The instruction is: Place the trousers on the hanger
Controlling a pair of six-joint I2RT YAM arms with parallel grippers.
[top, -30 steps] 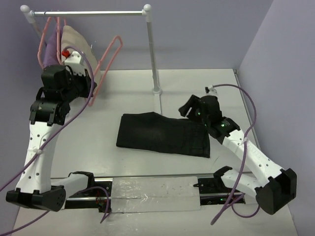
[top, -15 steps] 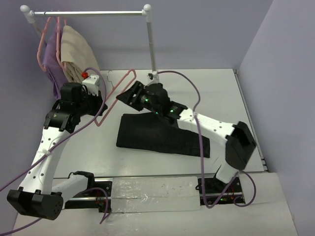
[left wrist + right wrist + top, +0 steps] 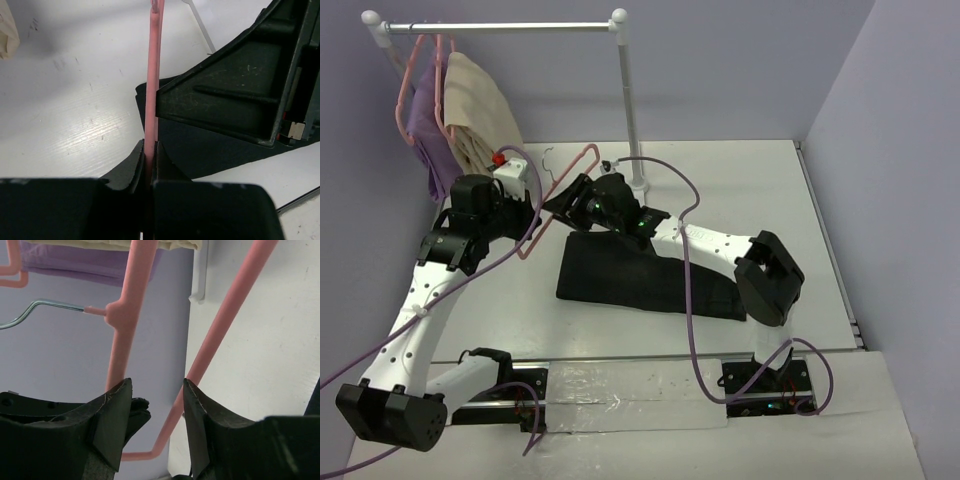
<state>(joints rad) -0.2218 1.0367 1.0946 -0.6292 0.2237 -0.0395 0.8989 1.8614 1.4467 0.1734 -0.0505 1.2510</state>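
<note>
Nearest: arm bases sit at the near edge with a pale plate (image 3: 630, 392) between them.

Trousers (image 3: 650, 280) lie flat mid-bench, folded and untouched. Same spot as a second ago, nothing on the hanger yet.

What has changed:
- Right arm was parked at the right end of the trousers a second ago. It has swung left across them and now reaches the hanger.
- Left arm has brought the hanger (image 3: 224, 315) down off the rack area to well above the bench, at the far-left corner of the trousers.

Claw states:
- Left claw (image 3: 150, 150) is clamped on a pink hanger bar, fingers pressed together on it.
- Right claw (image 3: 157, 385) has its jaws apart. One hanger bar runs down into the gap and the other passes behind the left finger. No grip yet; depth to the bar can't be judged.

Read: looks like a two-arm hold or handover of the hanger before any threading. The trousers pickup hasn't begun, so the task is early.

Bench (image 3: 740, 180) is white and smooth, slightly glossy.

Far left: rack rail (image 3: 500, 27) carries a beige garment (image 3: 475, 110) and a purple garment (image 3: 420, 125) on pink hangers. Plain lilac walls (image 3: 740, 70) stand behind and to the right.
</note>
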